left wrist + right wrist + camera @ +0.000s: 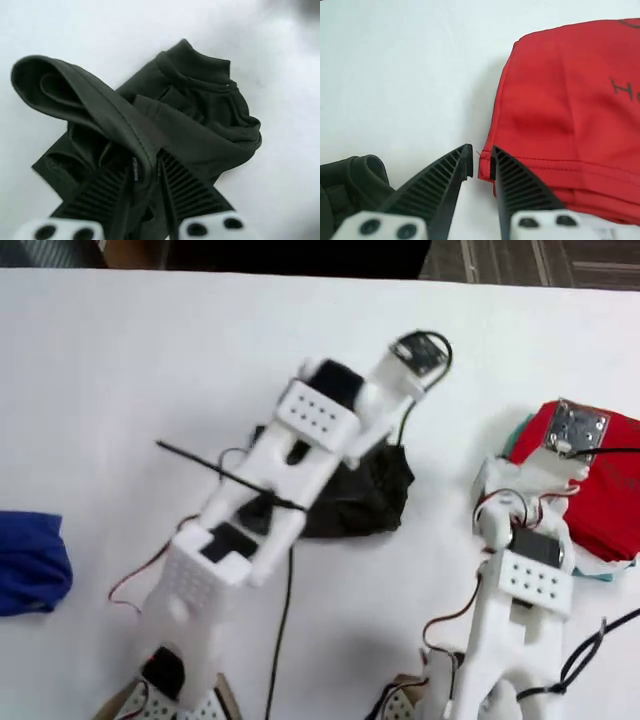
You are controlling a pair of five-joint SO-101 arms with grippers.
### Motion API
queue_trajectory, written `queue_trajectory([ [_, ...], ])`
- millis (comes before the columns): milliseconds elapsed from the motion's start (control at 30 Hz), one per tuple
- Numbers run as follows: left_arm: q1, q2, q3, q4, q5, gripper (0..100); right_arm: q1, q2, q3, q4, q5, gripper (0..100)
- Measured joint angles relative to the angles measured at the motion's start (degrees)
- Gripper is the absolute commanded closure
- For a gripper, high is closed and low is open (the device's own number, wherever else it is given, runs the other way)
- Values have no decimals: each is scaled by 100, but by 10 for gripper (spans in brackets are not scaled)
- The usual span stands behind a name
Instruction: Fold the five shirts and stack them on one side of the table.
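**Black shirt pinched in L claw, collar at the far end**

L claw [147, 162] is clamped tight on a raised fold of the black shirt [200, 115]. The cloth loops up and over from the ribbed pads, so the jaws are together w/ fabric between. The rest of the shirt lies bunched on the white table [150, 370], about mid-table in the high view, partly under the L arm.

Key relation: the shirt's long axis runs at a slant to the L claw, w/ the collar [200, 62] at the end farthest from the claw. The pinched edge is at the near end. My read is that the next move is a carry-over sideways, to the right.

R claw [481, 157] has its jaws a narrow gap apart and grips nothing I can see. It sits right at the corner hem of the red shirt [560, 100], which lies flat on top of the pile at the R side of the table. The black shirt is off to the R claw's other side, w/ bare table between it and the red one. So L arm is on the black shirt and R arm is nearer the pile.

A blue shirt [30, 560] lies crumpled at the L edge of the table, well apart from both, prob. not folded yet.
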Motion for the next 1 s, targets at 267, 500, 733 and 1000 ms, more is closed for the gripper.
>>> queue_trajectory([
  [267,88,79,0,0,176,975,0,-53,44,-44,0,929],
  [500,466,88,-695,360,193,975,308,-53,44,-123,0,929],
  [733,598,211,-862,457,193,975,440,-53,44,-185,0,929],
  [1000,624,686,-905,457,193,957,431,-53,44,-185,0,930],
])
